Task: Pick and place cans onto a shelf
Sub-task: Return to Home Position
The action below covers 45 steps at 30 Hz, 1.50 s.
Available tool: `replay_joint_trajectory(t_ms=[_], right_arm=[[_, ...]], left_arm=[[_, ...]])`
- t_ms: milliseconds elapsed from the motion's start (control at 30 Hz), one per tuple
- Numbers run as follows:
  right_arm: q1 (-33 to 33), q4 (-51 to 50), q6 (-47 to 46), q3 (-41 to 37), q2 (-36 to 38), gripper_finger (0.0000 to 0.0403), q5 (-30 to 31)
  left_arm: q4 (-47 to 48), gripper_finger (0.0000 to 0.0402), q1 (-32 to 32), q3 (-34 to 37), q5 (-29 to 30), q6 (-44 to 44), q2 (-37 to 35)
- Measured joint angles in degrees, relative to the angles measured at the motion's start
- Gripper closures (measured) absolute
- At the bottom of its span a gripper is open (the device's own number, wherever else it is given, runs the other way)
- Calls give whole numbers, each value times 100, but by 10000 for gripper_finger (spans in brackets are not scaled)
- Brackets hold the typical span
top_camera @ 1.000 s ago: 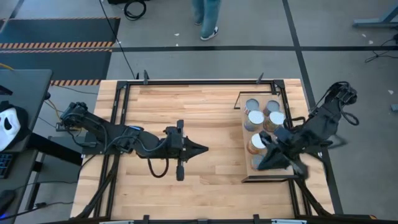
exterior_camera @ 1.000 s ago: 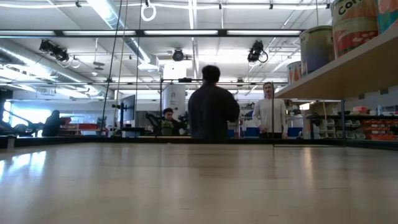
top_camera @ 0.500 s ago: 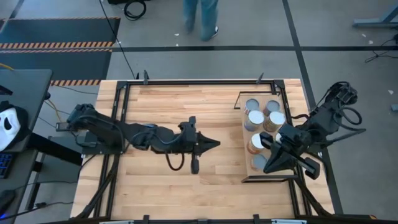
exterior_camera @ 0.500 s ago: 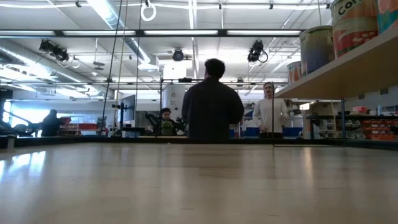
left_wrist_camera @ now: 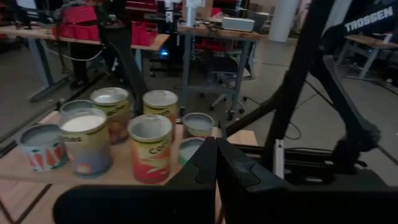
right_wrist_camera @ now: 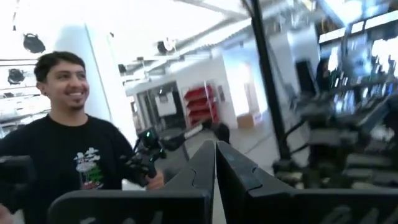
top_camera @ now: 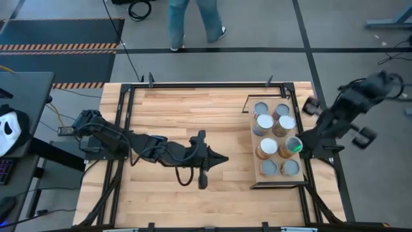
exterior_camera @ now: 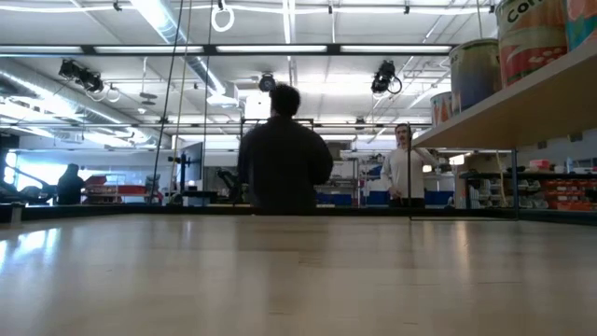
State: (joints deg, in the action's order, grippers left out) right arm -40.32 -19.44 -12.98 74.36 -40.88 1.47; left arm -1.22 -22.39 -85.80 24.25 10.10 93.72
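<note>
Several cans (top_camera: 275, 138) stand upright in two rows on the shelf (top_camera: 254, 154), a light-wood board in a black frame at the table's right. They also show in the left wrist view (left_wrist_camera: 151, 146) and at the low view's top right (exterior_camera: 532, 37). My left gripper (top_camera: 225, 158) is shut and empty over the table's middle, pointing at the shelf; its fingers meet in the left wrist view (left_wrist_camera: 216, 152). My right gripper (top_camera: 309, 147) is raised beside the shelf's right edge, shut and empty (right_wrist_camera: 216, 155).
A black metal frame (top_camera: 193, 84) runs around the tabletop. Bare plank top lies between my left gripper and the shelf. People stand in the room beyond the table (exterior_camera: 280, 154), one close in the right wrist view (right_wrist_camera: 62, 143).
My left gripper has gone toward the table's right edge, nearer the shelf. My right gripper has drawn up and away from the shelf toward the right edge and has turned. A can with a greenish top now shows where it was.
</note>
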Motion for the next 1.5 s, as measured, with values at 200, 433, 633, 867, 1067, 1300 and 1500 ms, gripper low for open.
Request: replay_joint_trajectory(t_ms=[200,433,633,867,1067,1300,1500], right_arm=[[0,-114,521,-443,1236,381,13],[-1,40,551,-1232,2360,381,-2],[0,483,381,-2009,3256,381,-153],[-2,1430,202,-2953,4068,381,-489],[33,2221,-308,-3517,4027,381,-630],[43,4263,-854,-4653,4060,381,-1829],[44,6141,-1591,-5616,4060,381,-1987]], left_arm=[[363,393,244,-2,4,264,-3],[919,393,737,-1,96,456,-239],[1587,393,1301,0,91,581,-497],[1865,393,1711,274,-374,303,-968],[-74,393,2095,2683,-1207,751,-2502],[-667,393,2178,4630,-1659,1033,-4839],[-308,393,2164,5655,-1400,971,-6451]])
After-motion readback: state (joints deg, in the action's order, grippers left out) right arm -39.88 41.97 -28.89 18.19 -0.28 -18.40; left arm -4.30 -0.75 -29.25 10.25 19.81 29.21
